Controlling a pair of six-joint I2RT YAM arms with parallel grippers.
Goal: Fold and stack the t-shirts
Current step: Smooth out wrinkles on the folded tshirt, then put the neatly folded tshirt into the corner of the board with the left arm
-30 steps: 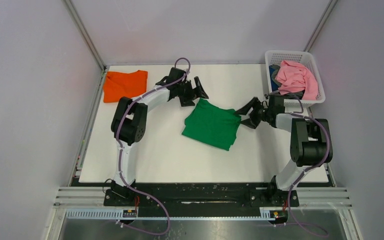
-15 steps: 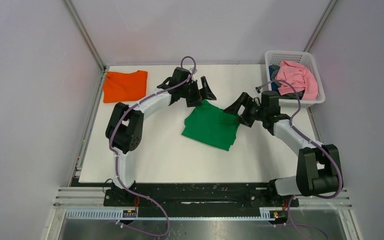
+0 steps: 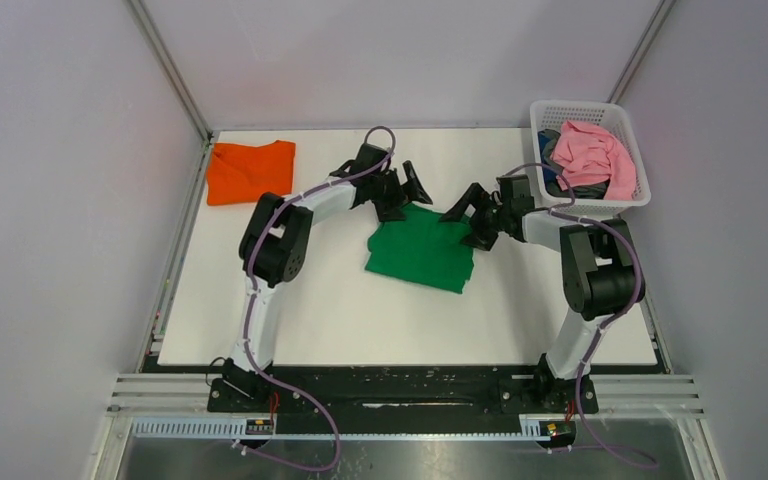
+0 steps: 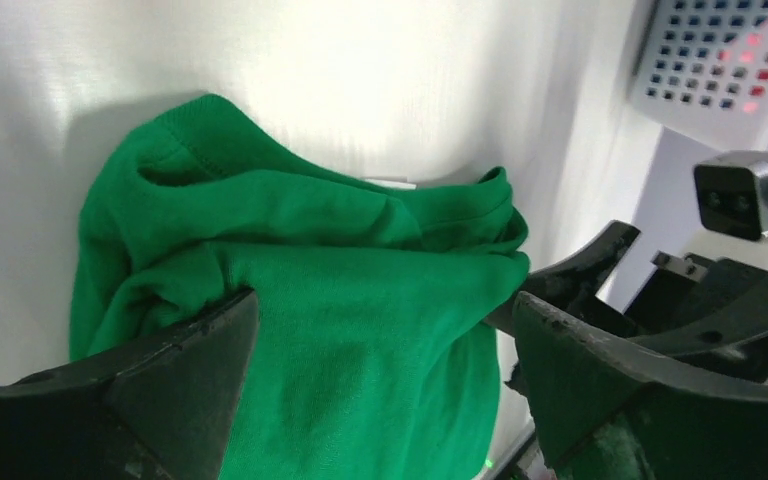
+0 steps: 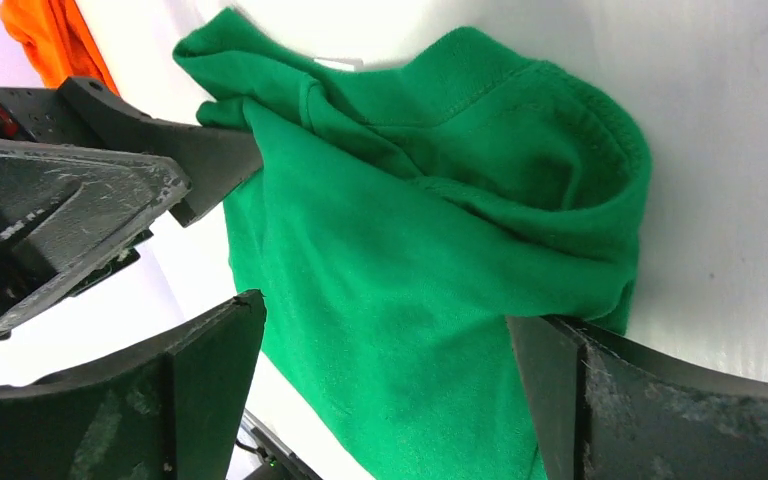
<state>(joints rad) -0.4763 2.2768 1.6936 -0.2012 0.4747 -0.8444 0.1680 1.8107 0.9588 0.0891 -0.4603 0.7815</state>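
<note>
I see the soft, rumpled green t-shirt mid-tabletop, its stitched far edge between my left claw and right claw, both spread wide; the orange t-shirt lies flat at the far-left corner

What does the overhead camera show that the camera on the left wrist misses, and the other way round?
Only the overhead view shows the orange shirt at the table's far left corner, and both arms from base to tip. Only the left wrist view shows the stitched neckline and bunched folds of the green shirt up close. Both show the green shirt, part of the white basket, and the left jaws and the right jaws standing open at the shirt's far edge.
</note>
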